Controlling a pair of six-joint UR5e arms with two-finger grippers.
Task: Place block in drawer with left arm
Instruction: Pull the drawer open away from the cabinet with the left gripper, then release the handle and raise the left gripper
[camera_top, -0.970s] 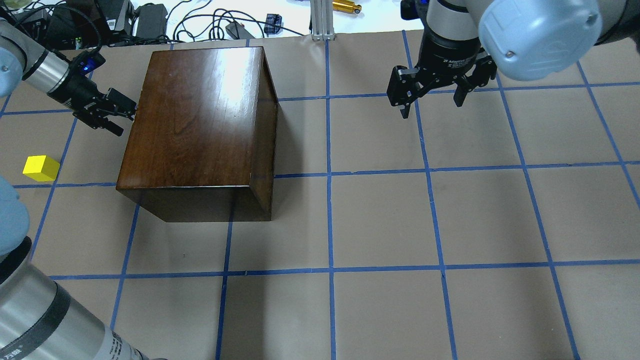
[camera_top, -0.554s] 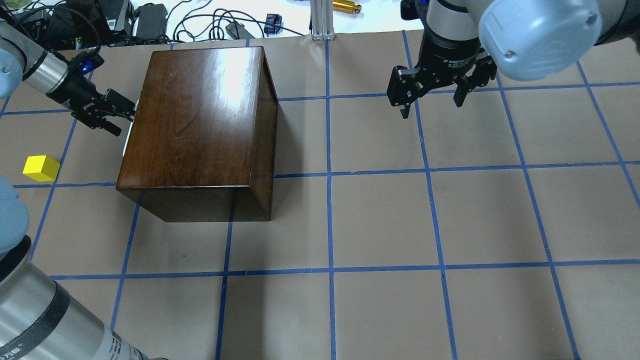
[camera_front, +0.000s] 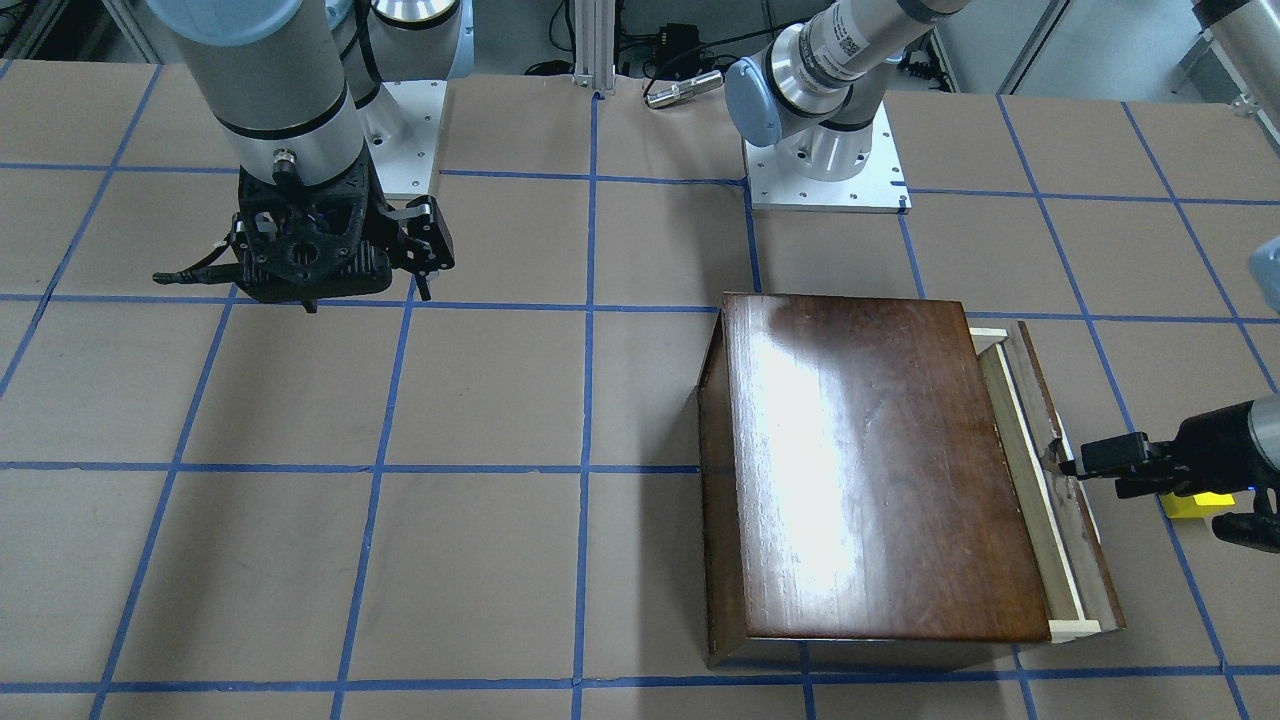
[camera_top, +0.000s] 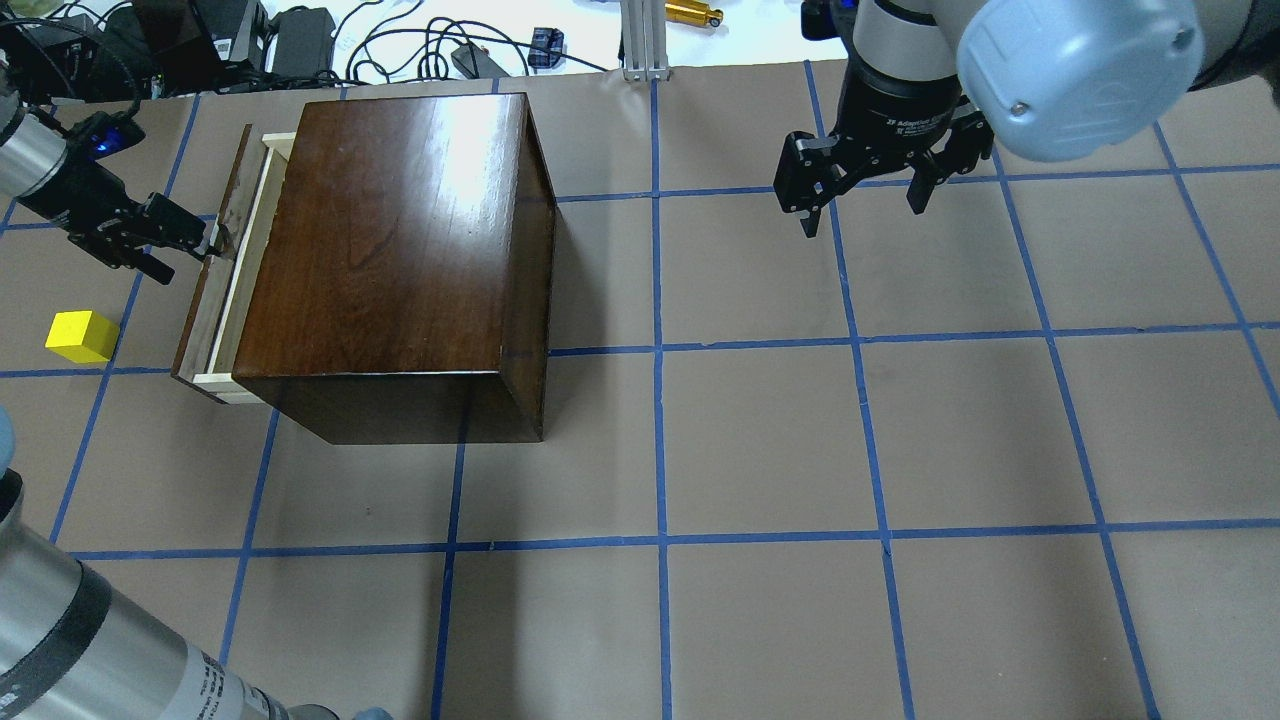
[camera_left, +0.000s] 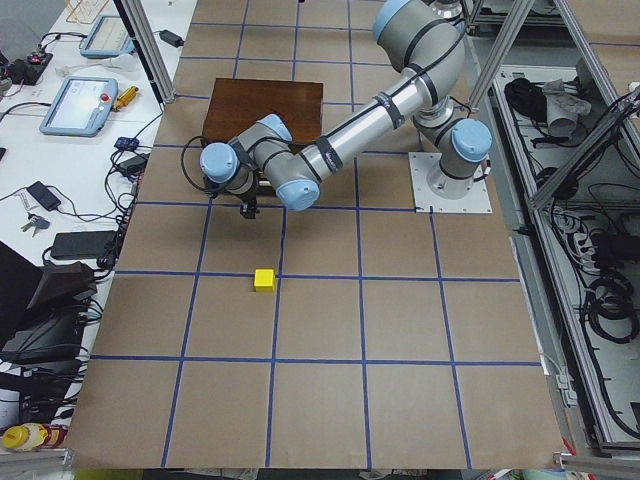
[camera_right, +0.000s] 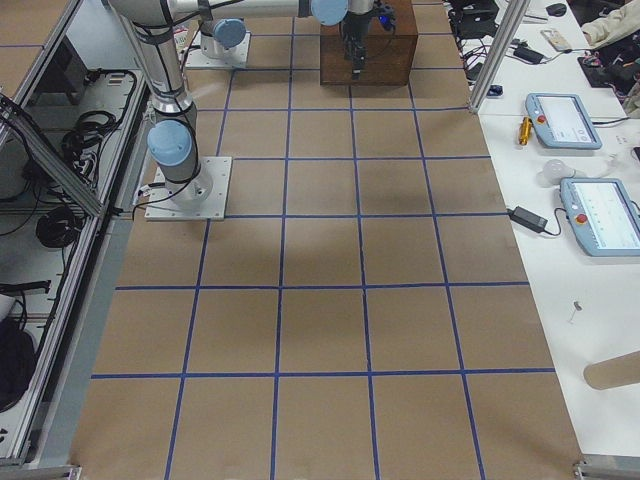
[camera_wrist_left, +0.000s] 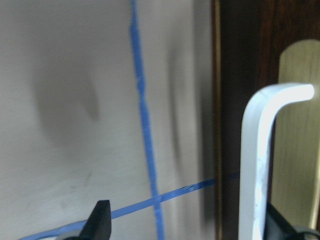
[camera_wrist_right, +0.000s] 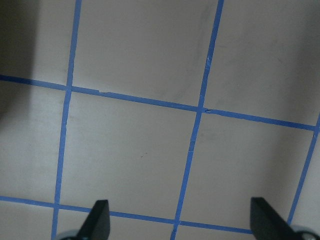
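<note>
The yellow block (camera_top: 82, 336) lies on the paper left of the dark wooden box (camera_top: 400, 230); it also shows in the front view (camera_front: 1195, 505) and the left view (camera_left: 264, 280). The drawer (camera_top: 215, 290) stands partly pulled out, showing a narrow strip of its pale-wood inside (camera_front: 1035, 490). My left gripper (camera_top: 185, 250) is at the drawer's front. In its wrist view its fingers stand wide apart, one fingertip (camera_wrist_left: 277, 225) against the metal pull (camera_wrist_left: 257, 160). My right gripper (camera_top: 862, 205) hangs open and empty over the far right of the table.
Cables, power bricks and a brass part (camera_top: 693, 13) lie beyond the table's far edge. An aluminium post (camera_top: 640, 40) stands at the back. The paper is marked with a blue tape grid (camera_top: 660, 345).
The drawer has slid out to the left from the box. My left gripper moved left with its front panel. The block and the right arm stayed still.
</note>
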